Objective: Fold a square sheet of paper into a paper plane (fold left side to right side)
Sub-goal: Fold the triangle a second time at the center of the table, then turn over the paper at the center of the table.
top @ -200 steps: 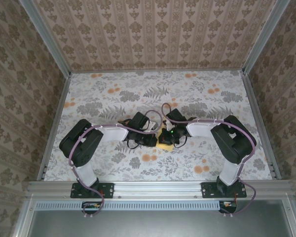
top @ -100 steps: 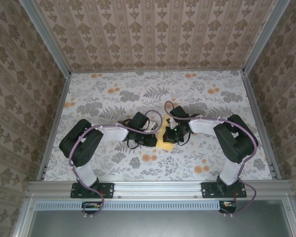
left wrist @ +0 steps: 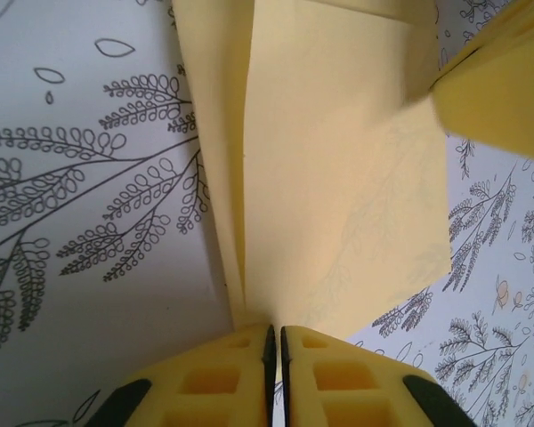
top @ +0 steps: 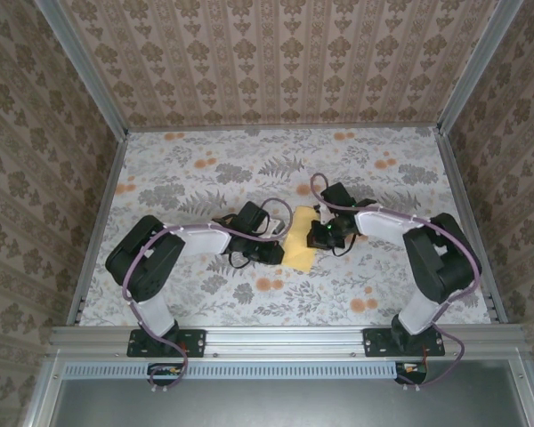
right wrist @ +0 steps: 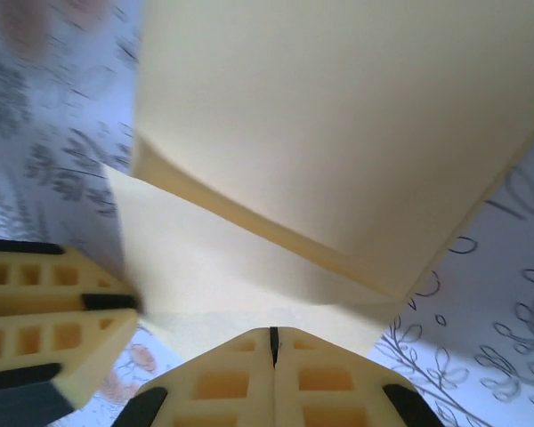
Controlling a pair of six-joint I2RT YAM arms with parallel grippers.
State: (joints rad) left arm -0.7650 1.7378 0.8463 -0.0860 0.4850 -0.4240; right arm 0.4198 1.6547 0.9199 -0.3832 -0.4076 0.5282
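Observation:
The square sheet of paper (top: 300, 240) is yellow-orange and lies in folded layers at the table's middle, between both grippers. My left gripper (top: 280, 253) is at its left corner. In the left wrist view the sheet (left wrist: 338, 178) runs down to the left gripper (left wrist: 273, 331), whose jaws stand a thin slit apart. My right gripper (top: 319, 236) is shut, empty, just over the sheet's right edge. In the right wrist view a raised flap of the sheet (right wrist: 338, 133) hangs above that gripper (right wrist: 272, 331), and the left gripper's fingers (right wrist: 36, 329) show at the left. The paper plane is out of view.
The table wears a grey leaf-print cloth with small orange flowers (top: 269, 285). Wallpapered walls and metal rails (top: 98, 222) close it in on three sides. Both arm bases (top: 156, 342) stand at the near edge. Open cloth stretches behind the grippers.
My right gripper has moved right and back, uncovering the paper so that more yellow shows. The left gripper has stayed in place and its jaws have parted a little.

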